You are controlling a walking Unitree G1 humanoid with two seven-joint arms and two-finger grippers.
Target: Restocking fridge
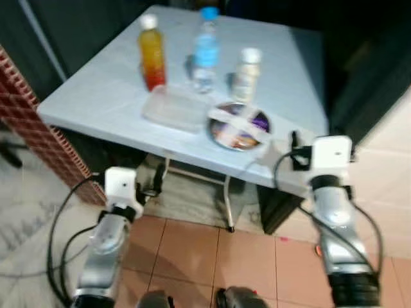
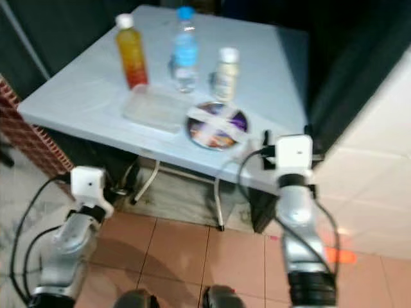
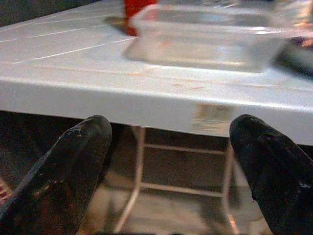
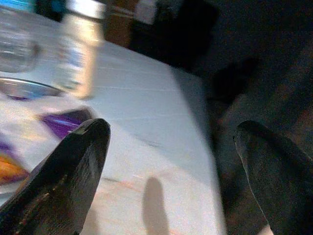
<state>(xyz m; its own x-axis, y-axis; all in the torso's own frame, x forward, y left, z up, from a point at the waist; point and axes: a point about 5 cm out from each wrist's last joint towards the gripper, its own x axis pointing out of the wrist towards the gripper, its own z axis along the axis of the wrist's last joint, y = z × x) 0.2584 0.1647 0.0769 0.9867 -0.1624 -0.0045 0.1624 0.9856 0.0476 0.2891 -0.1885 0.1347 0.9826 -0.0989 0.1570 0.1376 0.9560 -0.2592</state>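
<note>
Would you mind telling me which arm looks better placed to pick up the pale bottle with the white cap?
Probably the right. The right gripper is open above table height by the foil bowl, with the pale bottle just behind it. The left gripper sits just above table height, facing the clear container.

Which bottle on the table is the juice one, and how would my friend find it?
Look at the light grey folding table, where three bottles stand in a row behind a clear plastic container. The juice bottle is the one on the robot's left end, beside the blue-capped water bottle. It alone holds orange-to-red liquid under a white cap.
</note>
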